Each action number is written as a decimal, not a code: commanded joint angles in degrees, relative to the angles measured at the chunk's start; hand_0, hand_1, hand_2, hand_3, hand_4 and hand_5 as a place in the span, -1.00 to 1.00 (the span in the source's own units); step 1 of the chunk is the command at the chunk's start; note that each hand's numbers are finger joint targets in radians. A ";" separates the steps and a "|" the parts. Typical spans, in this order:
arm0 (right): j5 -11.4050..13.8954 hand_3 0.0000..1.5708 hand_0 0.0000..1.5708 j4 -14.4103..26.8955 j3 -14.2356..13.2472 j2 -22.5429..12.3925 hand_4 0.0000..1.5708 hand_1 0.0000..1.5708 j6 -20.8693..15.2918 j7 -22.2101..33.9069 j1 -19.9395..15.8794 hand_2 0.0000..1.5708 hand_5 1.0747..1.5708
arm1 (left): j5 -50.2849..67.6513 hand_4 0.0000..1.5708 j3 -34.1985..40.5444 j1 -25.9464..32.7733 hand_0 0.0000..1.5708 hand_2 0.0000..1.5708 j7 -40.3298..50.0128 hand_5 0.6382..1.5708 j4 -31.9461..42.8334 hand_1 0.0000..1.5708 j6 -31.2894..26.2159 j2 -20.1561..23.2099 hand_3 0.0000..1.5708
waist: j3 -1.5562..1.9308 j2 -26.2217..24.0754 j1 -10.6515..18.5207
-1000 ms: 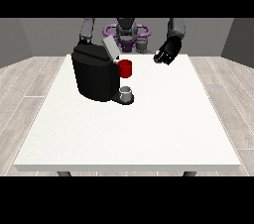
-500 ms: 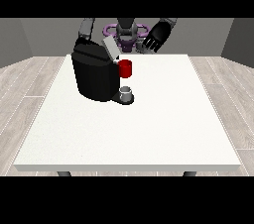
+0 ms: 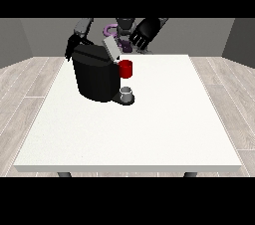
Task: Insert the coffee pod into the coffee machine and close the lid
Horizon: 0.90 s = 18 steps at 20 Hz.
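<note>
Hand at the view's right (image 3: 144,32): raised above the far edge of the surface (image 3: 164,119), close in front of my torso, fingers spread and hanging relaxed. I can see nothing held in it.

Hand at the view's left (image 3: 72,48): low, tucked behind the far top corner of the coffee machine (image 3: 95,77) but largely in view. Cannot tell its state.

Machine: black body on the surface's far-left part as seen. Lid (image 3: 110,49) stands up and tilted, so the slot under it looks open for loading. A red thing at the machine (image 3: 126,68) sits on the front face, just below the lid's hinge end.

Pod: I cannot pick it out with certainty. A small grey thing (image 3: 127,92) sits on the machine's foot directly under the red thing; I cannot tell whether it is the pod.

Key relation: the lid and the opening lie down and to the view's left of the raised hand, which is near them. The other hand is beside the machine too, but on its back side, with the body between it and the opening.

Judgement: the raised hand has the clearer line to the lid; lid closing not yet done.
</note>
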 commanded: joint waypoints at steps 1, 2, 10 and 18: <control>1.94 -1.00 -1.00 -0.46 1.45 0.83 -0.95 -1.00 -1.47 -1.69 0.50 -1.00 1.00 | 0.12 -0.38 1.39 -4.82 0.53 0.61 2.68 1.00 1.23 0.53 -1.78 1.72 0.61 | 0.01 2.16 -1.92; -0.42 -1.00 -1.00 -0.61 -1.60 -2.19 -1.00 -1.00 0.84 -0.63 -2.90 -1.00 1.00 | -0.69 -0.39 0.75 -4.55 0.56 0.63 3.27 1.00 0.90 0.56 0.40 0.16 0.59 | 0.02 3.52 -2.12; 0.05 -1.00 -1.00 -2.12 -1.93 -1.13 -1.00 -1.00 -1.27 2.86 -6.49 -1.00 1.00 | -0.69 -0.38 1.75 -7.79 0.56 0.64 1.10 1.00 2.52 0.56 -0.01 2.12 0.58 | 0.01 7.03 -2.37; 1.10 -1.00 -1.00 -2.89 -0.40 -0.43 -1.00 -1.00 -1.51 2.85 -5.02 -1.00 1.00 | -1.83 -0.43 1.52 -7.23 0.59 0.64 1.70 1.00 4.64 0.59 1.65 0.79 0.58 | 0.01 7.62 -3.78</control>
